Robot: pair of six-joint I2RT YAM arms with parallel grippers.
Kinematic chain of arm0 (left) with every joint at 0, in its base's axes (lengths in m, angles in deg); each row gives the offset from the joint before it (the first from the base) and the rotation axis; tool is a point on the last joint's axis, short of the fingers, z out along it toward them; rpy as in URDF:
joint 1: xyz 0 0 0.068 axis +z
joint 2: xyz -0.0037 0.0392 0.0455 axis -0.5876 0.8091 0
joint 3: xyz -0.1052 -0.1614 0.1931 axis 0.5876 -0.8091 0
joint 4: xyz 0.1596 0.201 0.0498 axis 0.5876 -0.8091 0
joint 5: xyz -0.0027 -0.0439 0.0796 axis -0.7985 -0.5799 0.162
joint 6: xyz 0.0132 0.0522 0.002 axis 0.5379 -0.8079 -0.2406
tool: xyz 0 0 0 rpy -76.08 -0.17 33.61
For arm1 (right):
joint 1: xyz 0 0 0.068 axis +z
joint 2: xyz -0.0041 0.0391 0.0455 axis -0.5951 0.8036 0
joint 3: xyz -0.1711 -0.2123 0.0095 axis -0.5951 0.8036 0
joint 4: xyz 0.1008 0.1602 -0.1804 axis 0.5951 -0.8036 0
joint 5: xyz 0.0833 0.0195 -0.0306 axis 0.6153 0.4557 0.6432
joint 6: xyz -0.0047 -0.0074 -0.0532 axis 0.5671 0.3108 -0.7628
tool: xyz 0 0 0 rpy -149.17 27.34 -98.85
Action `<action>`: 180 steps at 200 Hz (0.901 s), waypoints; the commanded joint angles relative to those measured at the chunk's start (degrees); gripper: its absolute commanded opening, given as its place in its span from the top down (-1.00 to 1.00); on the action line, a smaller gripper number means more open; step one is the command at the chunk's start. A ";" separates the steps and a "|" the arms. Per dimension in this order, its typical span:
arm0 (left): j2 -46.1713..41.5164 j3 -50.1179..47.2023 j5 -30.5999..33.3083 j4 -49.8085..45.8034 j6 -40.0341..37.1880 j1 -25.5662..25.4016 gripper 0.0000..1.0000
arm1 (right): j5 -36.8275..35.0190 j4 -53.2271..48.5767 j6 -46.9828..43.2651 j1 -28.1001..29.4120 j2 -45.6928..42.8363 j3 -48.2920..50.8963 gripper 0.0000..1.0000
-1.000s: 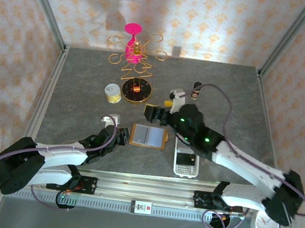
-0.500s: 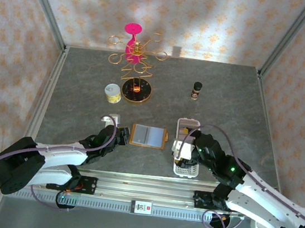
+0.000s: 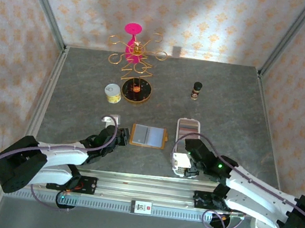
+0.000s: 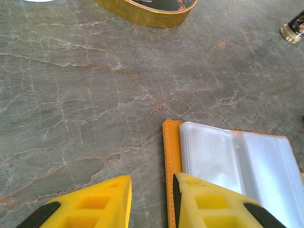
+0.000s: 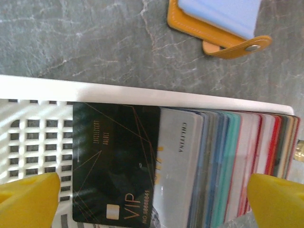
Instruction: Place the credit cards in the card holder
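Many thin plastic credit cards point(image 5: 213, 166), stacked finger-to-finger in a white slotted tray point(image 5: 95, 92) at the desk's point(image 3: 242, 114) near edge, lie beneath wide-open right fingers point(image 5: 28, 199). Narrowly parted, empty left fingers point(image 4: 209, 204) sit at the orange-tan leather card holder's point(image 4: 237, 161) left edge.

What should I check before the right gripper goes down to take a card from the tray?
1. Jaws of the right gripper wide open: ok.
2. It hangs over the cards in the white tray: ok.
3. Only one card between its fingers: not ok, the whole stack lies between them.
4. The card holder lies open, pockets up: ok.
5. The left gripper at the holder's left edge: ok; pressing it down: cannot tell.
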 commanded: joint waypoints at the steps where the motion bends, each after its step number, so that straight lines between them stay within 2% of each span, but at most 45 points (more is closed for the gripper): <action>1: 0.06 -0.22 0.57 1.22 0.24 0.10 0.39 | -3.71 4.35 -1.95 -0.09 1.88 1.63 -1.00; 76: -0.11 -0.20 0.44 1.14 0.23 0.11 0.39 | -9.46 10.62 -2.12 -0.79 9.63 1.33 -1.00; 120: -0.29 -0.09 0.48 0.94 0.26 0.11 0.39 | -10.79 9.79 -1.20 -2.20 11.14 -0.87 -1.00; 180: -0.22 -0.23 0.48 0.97 0.32 0.10 0.39 | -6.91 6.05 -1.00 -2.46 9.11 -2.12 -0.69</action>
